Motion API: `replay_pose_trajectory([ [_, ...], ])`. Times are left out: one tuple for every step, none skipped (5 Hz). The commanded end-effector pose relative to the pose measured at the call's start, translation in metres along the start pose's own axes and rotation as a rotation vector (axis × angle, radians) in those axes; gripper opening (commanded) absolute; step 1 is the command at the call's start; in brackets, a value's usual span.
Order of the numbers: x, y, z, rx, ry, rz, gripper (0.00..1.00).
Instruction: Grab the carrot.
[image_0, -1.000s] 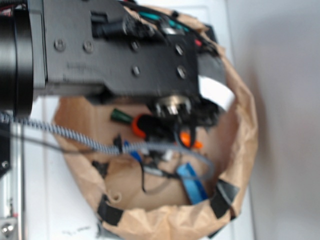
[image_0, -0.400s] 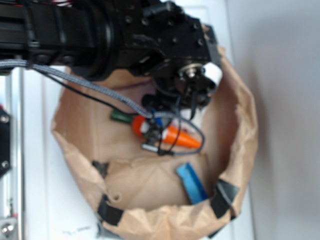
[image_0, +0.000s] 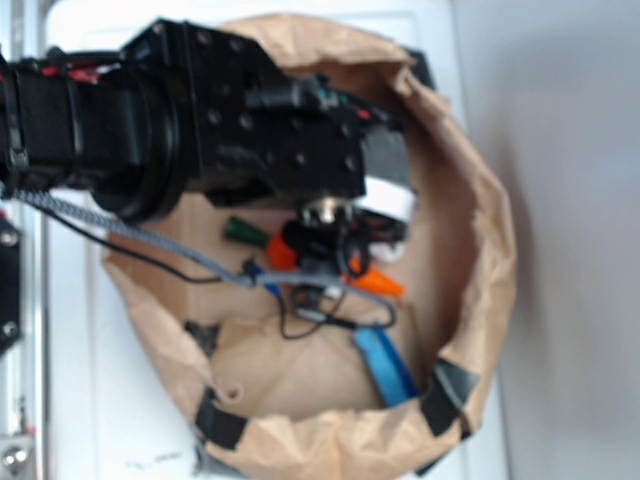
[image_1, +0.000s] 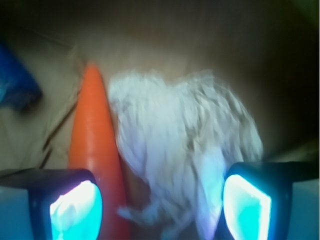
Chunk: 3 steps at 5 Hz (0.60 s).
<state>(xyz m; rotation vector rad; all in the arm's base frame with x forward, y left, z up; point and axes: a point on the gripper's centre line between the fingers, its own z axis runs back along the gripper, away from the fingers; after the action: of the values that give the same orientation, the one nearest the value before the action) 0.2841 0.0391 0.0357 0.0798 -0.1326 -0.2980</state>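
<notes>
1. Inside the crumpled brown paper bag (image_0: 480, 250), the glossy orange toy carrot (image_1: 95, 150) lies flat on the bag floor, its dark green stem cap (image_0: 243, 231) pointing one way and its tapered tip the other.
2. Directly above it hangs the black robot arm (image_0: 200, 130), which hides the carrot's middle in the exterior view.
3. From the wrist view, the gripper (image_1: 162, 205) is spread wide, holding nothing; its two glowing pads sit at the lower corners.
4. The carrot runs just inside the left pad, while a crumpled white paper ball (image_1: 185, 150) fills most of the gap between the pads, touching or nearly touching the carrot's side.
5. A small blue strip (image_0: 385, 365) lies apart, nearer the bag's rim.
6. Judging progress: the approach looks mostly done, but no grasp is made. The gripper seems off-centre, so closing now risks catching the paper along with, or instead of, the carrot; a sideways shift toward the carrot, a final descent and the closing remain.
</notes>
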Motion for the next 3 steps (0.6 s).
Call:
replay_pose_trajectory([
  [0.004,-0.010,-0.013,0.032,0.087,0.017,1.00],
  [0.002,-0.005,0.012,0.008,0.078,0.031,1.00],
  [-0.003,0.006,0.038,-0.038,0.083,0.015,1.00],
])
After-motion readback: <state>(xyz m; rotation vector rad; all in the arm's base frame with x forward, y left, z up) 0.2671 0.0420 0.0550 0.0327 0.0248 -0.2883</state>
